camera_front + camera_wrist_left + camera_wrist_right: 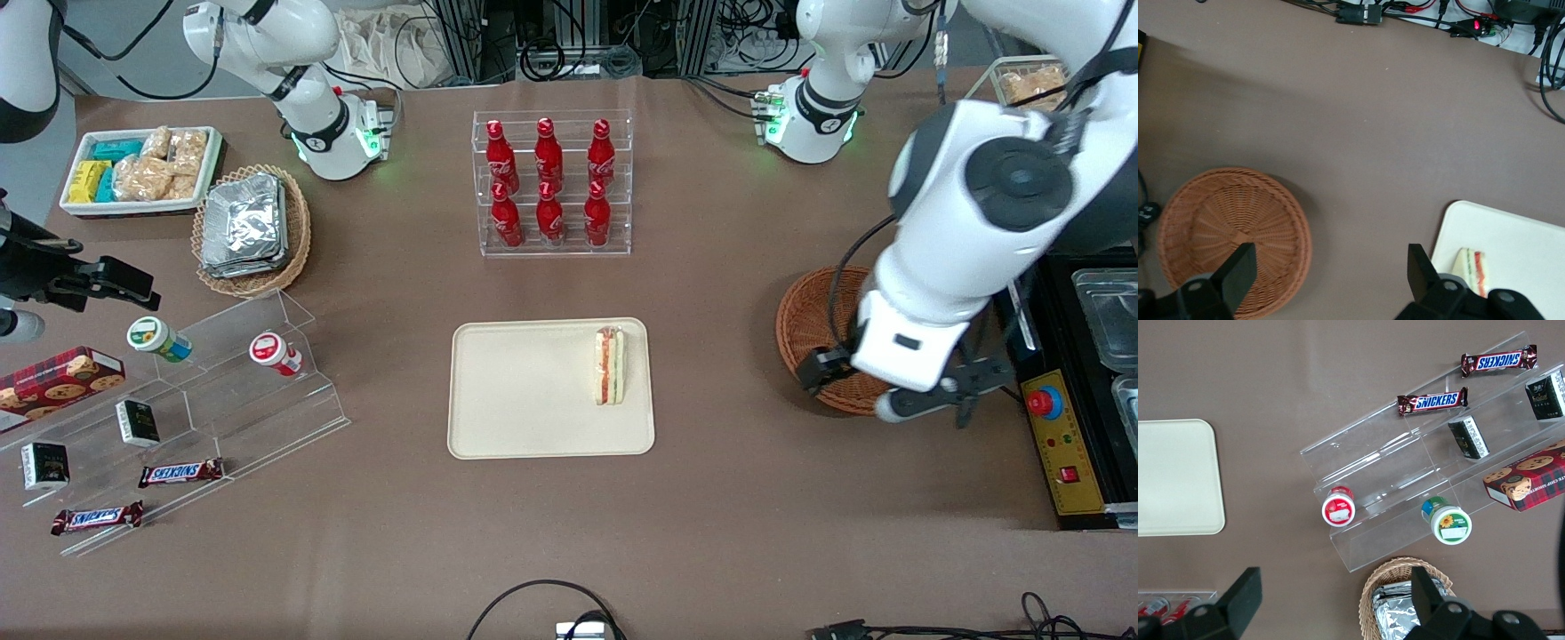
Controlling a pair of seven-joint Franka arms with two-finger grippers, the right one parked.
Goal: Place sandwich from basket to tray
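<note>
Sandwich [609,365] lies on the tray [516,391] near its edge toward the basket [1231,233], basket looks empty, tool [1328,277] hangs above the tabletop beside the basket, wide and holding nothing, so placement looks done, next just retreat clear.

Left arm: glossy white shells, dark grey round joint cap, black cable alongside. Gripper [960,400] above the basket [805,329]: black fingers [1238,270], grey round screw bosses.
</note>
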